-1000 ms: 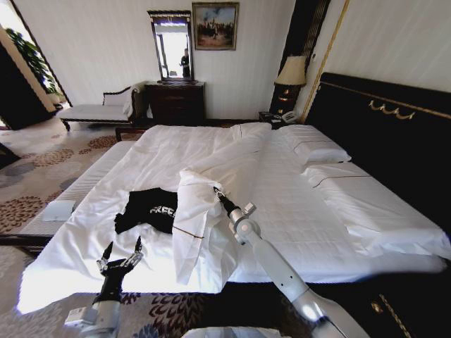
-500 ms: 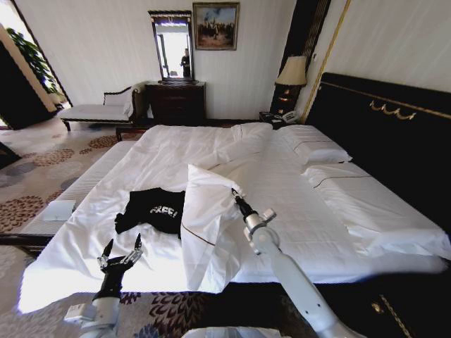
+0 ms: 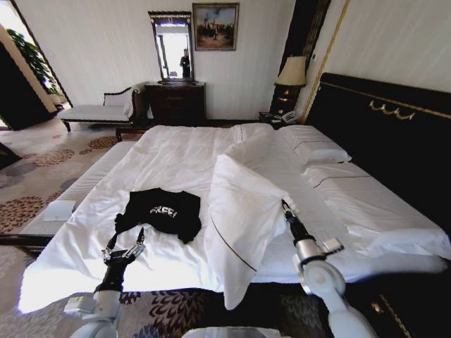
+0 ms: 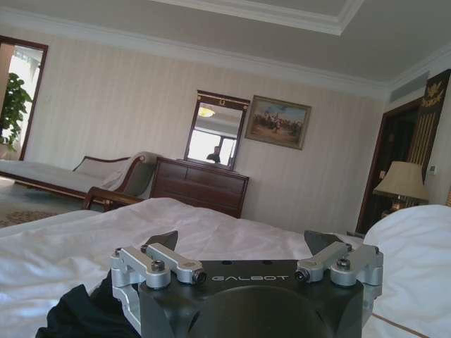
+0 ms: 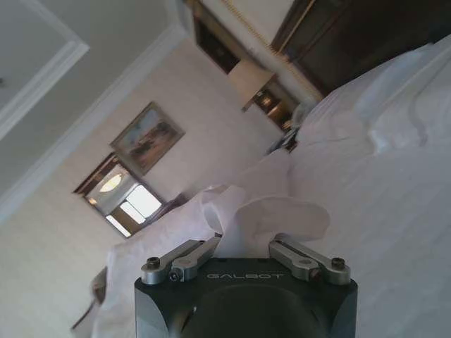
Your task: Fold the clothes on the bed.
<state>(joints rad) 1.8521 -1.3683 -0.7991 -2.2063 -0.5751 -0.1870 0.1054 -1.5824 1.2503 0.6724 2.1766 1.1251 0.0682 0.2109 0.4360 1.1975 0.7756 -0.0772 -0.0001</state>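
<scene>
1. Meanwhile, the right hand [image 3: 285, 205], pinching the white duvet [image 3: 243, 211], had dragged its folded corner rightward, fully uncovering the black T-shirt [image 3: 161, 211].
2. That soft, crumpled shirt with white lettering lay on the bed [image 3: 91, 232] near its foot, now reachable for folding.
3. The left hand [image 3: 124, 252] hovered spread just short of it, above the rumpled duvet.

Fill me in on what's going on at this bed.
The right hand is shut on a corner of the white duvet, holding it lifted in a peak off to the right of the black T-shirt. The T-shirt lies uncovered and unfolded on the bed, "FREE" lettering up. The left hand hovers open at the mattress edge just short of it.
</scene>
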